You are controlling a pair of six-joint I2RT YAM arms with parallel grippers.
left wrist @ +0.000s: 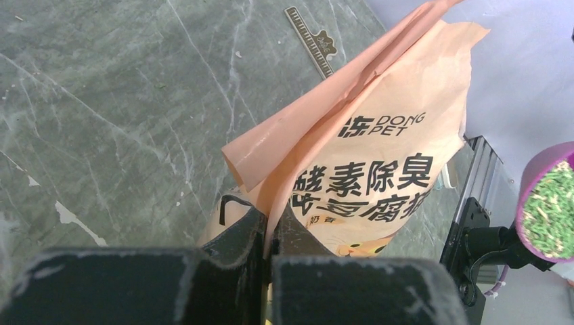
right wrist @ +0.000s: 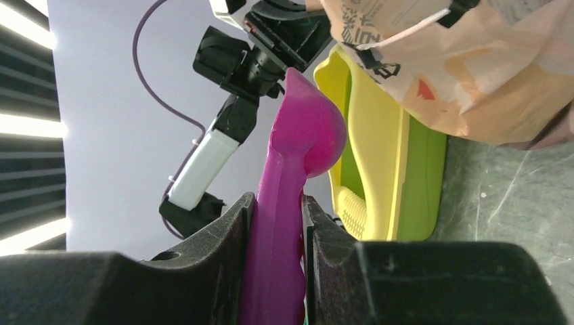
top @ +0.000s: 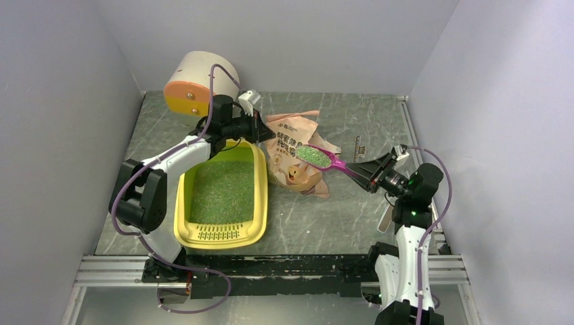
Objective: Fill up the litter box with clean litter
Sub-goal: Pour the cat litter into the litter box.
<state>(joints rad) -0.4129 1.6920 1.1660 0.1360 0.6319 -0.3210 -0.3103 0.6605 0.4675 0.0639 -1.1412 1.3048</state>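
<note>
Litter box lengthwise near-to-far, grille nearest; left gripper tight on bag, right gripper tight on scoop.

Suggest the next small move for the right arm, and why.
Probably carry the scoop left until it hangs over the litter box. The right pincer grips its handle, its bowl is full of green litter, yet it hovers above the bag, beside the box. The left pincer pinches the bag's edge.

The right jaws are holding a magenta scoop, heaped with green litter, above the pink-beige bag. The left jaws are pinching the bag's top edge. Beside it, the yellow litter box is sitting on the tabletop, litter covering its floor.
</note>
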